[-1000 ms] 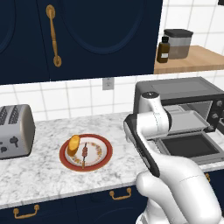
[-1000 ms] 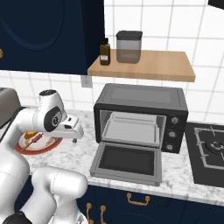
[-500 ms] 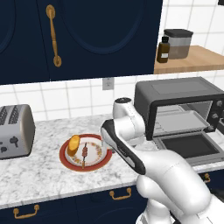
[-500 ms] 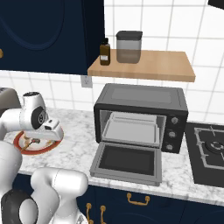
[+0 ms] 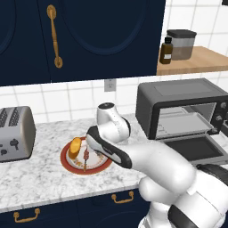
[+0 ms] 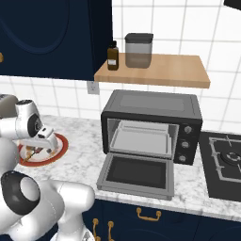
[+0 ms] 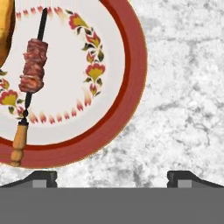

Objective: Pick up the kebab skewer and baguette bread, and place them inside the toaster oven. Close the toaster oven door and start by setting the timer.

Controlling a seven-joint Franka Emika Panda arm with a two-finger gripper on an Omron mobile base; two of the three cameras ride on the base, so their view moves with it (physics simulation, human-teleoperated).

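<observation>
The red-rimmed plate [image 5: 69, 164] sat on the marble desk [image 5: 35, 176], left of the toaster oven [image 5: 180, 107] and right of the silver toaster [image 5: 15, 132]. It held two items. The kebab skewer [image 7: 33, 72] lay across the plate's floral centre, its dark rod threaded with reddish-brown chunks and its pale wooden handle reaching onto the red rim. The baguette bread [image 5: 75, 147] lay on the left part of the same plate, just beside the skewer; whether the two touched could not be told.

The claw [image 7: 111, 177] hung low over the plate's right edge, above bare marble beside the rim. Its two dark tips stood wide apart with nothing between them.

The toaster oven stood on the desk against the tiled wall. The toaster oven door [image 6: 136, 173] was dropped fully open, lying flat toward the near side. Inside, a pale tray [image 6: 140, 140] rested on the rack level, carrying nothing visible. Three knobs [image 6: 184, 144] ran down the oven's right side.

The wooden shelf [image 6: 155, 70] above the oven carried a brown bottle [image 6: 113, 56] and, just to its right, a dark lidded canister [image 6: 138, 50]; their contents could not be made out. A stove burner [image 6: 225, 162] lay at the desk's right end.
</observation>
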